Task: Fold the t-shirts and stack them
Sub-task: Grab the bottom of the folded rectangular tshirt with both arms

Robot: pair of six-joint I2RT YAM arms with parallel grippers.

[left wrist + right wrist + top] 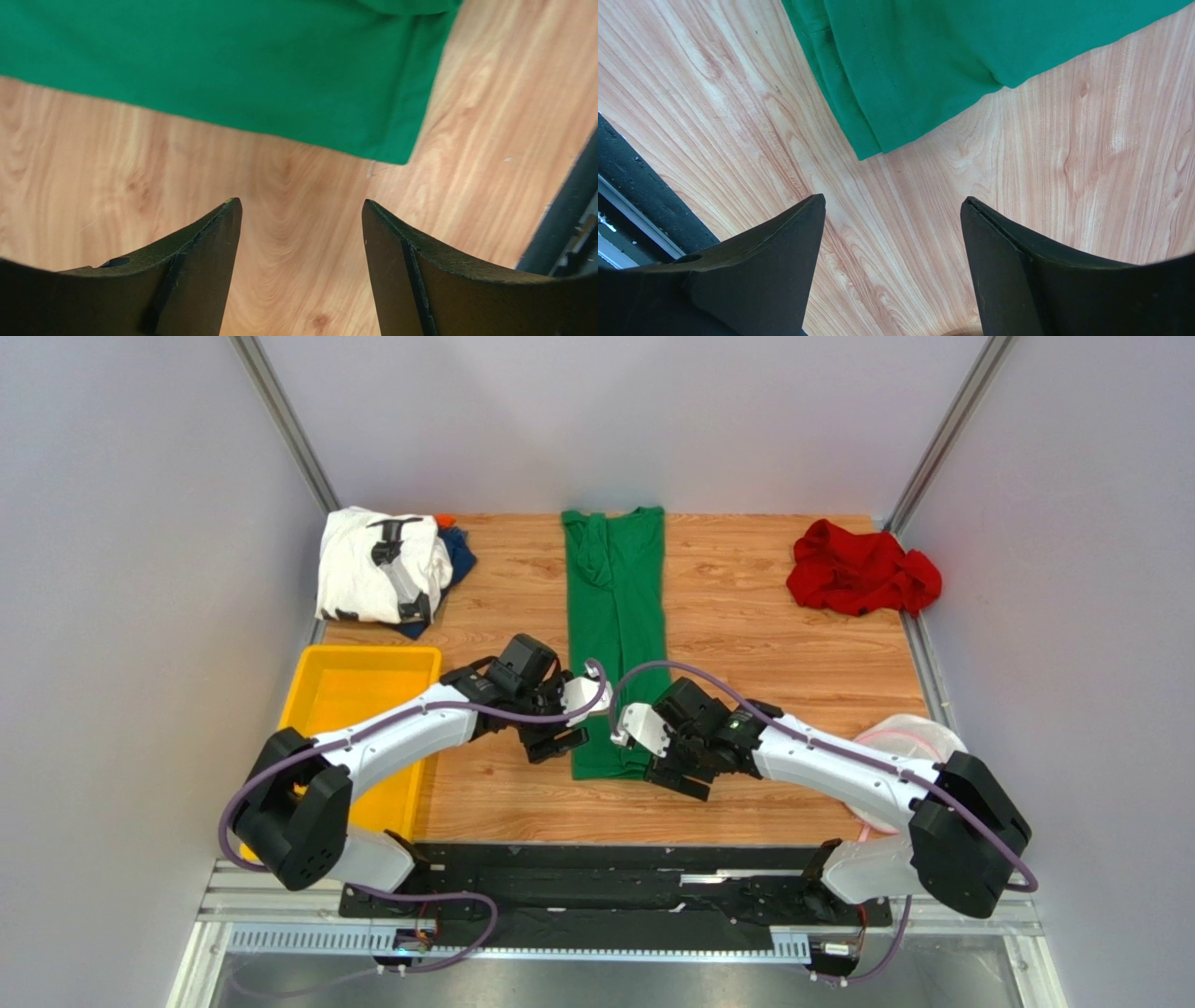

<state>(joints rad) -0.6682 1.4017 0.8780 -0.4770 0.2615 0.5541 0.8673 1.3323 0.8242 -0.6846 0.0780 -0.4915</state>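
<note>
The green t-shirt (615, 616) lies flat on the wood-grain table (786, 686). It is folded lengthwise into a long narrow strip running near to far through the middle. The cloth is soft and matte, with the collar at the far end and the hem at the near end (stacked layers show at the hem corner in the right wrist view).

The left gripper (302, 203) sits just left of the near hem corner. Its black wedge-shaped fingers are spread over bare wood, with nothing between them. The right gripper (892, 199) sits just right of the other near corner, also spread wide and empty.

The white t-shirt (372, 567) with black print is folded at far left, lying on the dark blue t-shirt (457, 556). The red t-shirt (859, 567) is crumpled at far right. The yellow plastic tray (358, 693) is at near left.
</note>
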